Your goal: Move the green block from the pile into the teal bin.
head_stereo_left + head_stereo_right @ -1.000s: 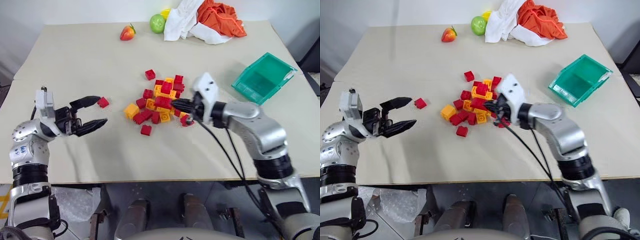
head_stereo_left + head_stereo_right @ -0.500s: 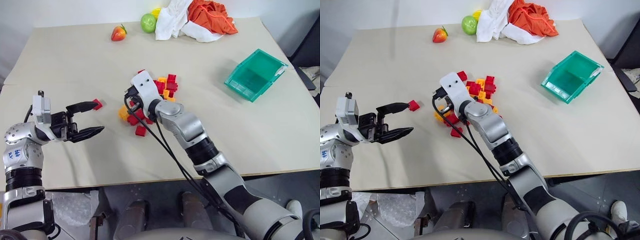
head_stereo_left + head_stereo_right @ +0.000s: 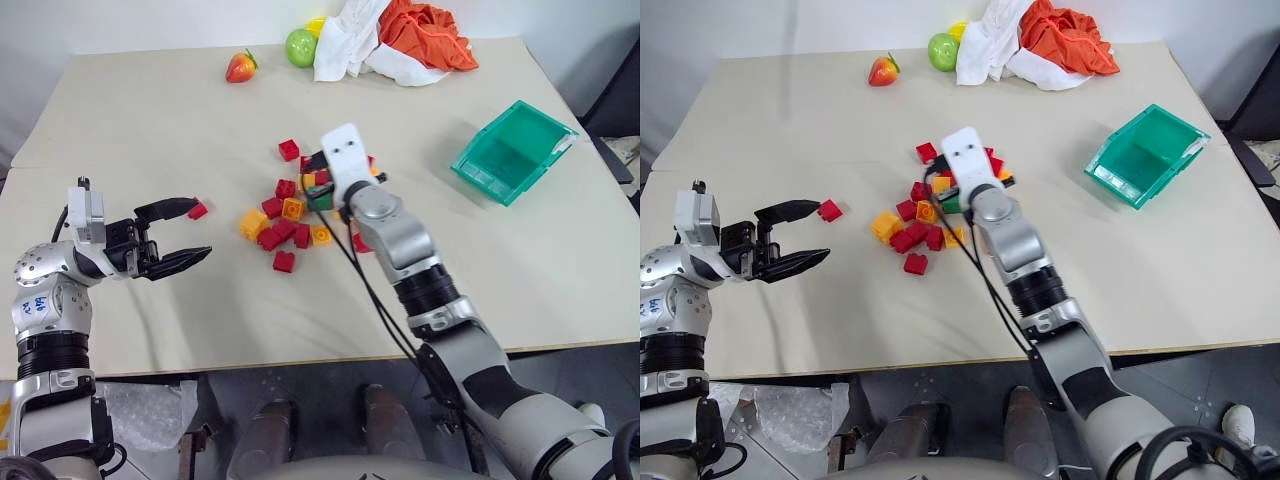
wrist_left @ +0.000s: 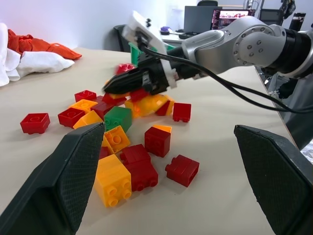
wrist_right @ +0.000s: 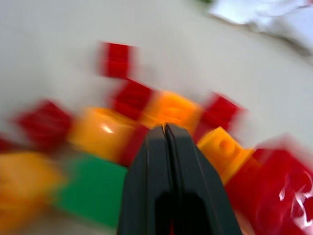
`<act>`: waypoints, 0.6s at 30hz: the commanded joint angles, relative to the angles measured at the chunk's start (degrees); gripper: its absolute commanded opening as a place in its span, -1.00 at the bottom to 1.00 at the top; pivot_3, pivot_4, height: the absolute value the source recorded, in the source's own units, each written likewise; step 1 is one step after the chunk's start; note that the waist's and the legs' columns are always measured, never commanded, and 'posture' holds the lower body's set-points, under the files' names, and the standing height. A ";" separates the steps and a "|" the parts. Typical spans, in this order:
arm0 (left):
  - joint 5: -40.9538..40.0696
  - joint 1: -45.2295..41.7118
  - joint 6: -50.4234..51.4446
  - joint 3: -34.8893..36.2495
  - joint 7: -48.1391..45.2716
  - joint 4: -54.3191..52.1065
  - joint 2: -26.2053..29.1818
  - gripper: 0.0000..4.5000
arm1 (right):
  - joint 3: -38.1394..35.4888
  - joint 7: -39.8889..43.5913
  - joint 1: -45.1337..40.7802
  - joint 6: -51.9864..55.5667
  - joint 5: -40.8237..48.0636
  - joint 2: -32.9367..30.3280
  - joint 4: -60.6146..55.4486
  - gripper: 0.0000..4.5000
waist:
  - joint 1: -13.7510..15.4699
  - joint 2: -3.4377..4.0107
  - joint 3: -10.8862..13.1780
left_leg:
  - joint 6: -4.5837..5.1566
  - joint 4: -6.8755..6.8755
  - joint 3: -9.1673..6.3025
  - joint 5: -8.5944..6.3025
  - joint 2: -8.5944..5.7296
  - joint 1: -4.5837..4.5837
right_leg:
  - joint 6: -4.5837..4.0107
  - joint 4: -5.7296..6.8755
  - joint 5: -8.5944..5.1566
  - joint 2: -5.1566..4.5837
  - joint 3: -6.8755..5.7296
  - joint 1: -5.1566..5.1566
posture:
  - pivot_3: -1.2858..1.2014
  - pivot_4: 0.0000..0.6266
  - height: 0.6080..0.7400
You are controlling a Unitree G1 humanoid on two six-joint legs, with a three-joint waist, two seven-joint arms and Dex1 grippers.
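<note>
The pile [image 3: 290, 215] of red, orange and yellow bricks lies scattered at the table's middle. The green block [image 3: 320, 203] sits near its middle, and the left wrist view shows the green block [image 4: 117, 119] among red and yellow bricks. My right gripper [image 4: 110, 88] is shut and empty, with its tips low over the bricks just beside and above the green block [image 5: 93, 193]. My left gripper [image 3: 200, 228] hovers open to the left of the pile, near a lone red brick [image 3: 198, 210]. The teal bin [image 3: 512, 150] stands tilted at the right.
A strawberry [image 3: 238, 67], a green apple [image 3: 300, 46] and a heap of white and orange cloth [image 3: 400, 40] lie along the table's far edge. Bare tabletop separates the pile from the bin.
My shut right gripper swept left through the pile, then back toward its far right side. Bricks scattered and the green block now shows. The left arm kept still.
</note>
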 commanded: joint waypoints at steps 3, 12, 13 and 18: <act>0.15 -1.66 -1.24 0.42 0.23 0.62 -0.37 1.00 | 0.77 8.74 6.21 7.15 0.31 -8.02 -12.13 -0.98 | -0.09 -0.01 0.00 | 0.00 -0.03 0.03 0.00 0.05 0.00 | 0.00 -0.01 0.00 0.03 0.00 -0.02 | 0.03 -0.52 1.00; 0.33 -2.63 -1.64 0.34 -0.04 2.12 -0.45 1.00 | -9.33 29.88 8.76 0.10 11.63 -23.44 -18.43 -0.98 | 0.08 -0.03 0.03 | 0.09 -0.05 0.33 -0.05 0.08 -0.01 | 0.02 -0.08 0.01 0.04 0.15 -0.08 | 0.03 -0.52 1.00; 0.34 -2.69 -1.66 0.31 -0.05 2.21 -0.47 1.00 | -10.98 33.00 8.57 -0.37 13.56 -25.33 -17.71 -0.98 | 0.06 -0.03 0.03 | 0.09 -0.08 0.38 -0.05 0.10 0.00 | 0.03 -0.09 0.01 0.04 0.17 -0.09 | 0.03 -0.52 1.00; 0.57 -3.16 -1.78 -0.07 0.06 2.75 -0.79 1.00 | -13.13 53.64 10.78 -3.49 22.70 -34.99 -16.90 -0.73 | 0.84 -0.04 0.04 | 0.17 -0.07 0.49 -0.10 0.16 0.00 | 0.05 -0.22 0.03 0.06 0.17 -0.07 | 0.03 -0.52 1.00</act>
